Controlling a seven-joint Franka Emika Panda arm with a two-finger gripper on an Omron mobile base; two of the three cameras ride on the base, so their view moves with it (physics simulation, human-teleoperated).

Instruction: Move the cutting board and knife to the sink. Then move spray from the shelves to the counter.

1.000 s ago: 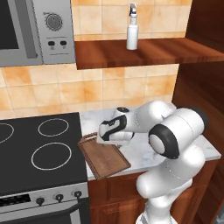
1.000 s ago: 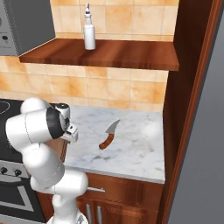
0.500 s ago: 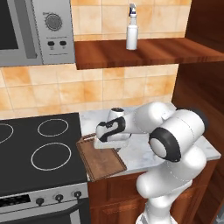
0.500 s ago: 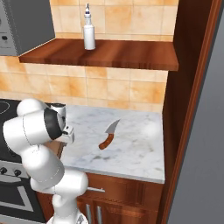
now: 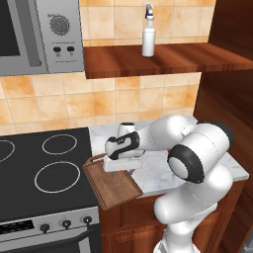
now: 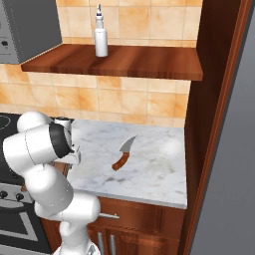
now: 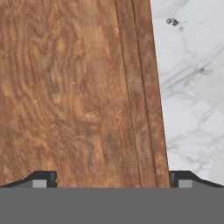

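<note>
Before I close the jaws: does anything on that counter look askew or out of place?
The brown wooden cutting board lies skewed at the marble counter's left end, its corner overlapping the black stovetop. The small wood-handled knife lies loose on the marble. Nothing looks spilled or damaged.

Open claw [image 7: 109, 180] straddles cutting board [image 7: 70, 87] edge, counter [image 7: 192, 78] beside.

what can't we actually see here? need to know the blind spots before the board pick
- Hand: left base view; fingertips too small to tell contact with the cutting board.
- Cutting board: right base view, arm covers nearly all of it.
- Board's ends and loop handle: hand view, cut off by the frame; one long edge against the counter is clear.
- Knife: edge direction too small to tell.
</note>
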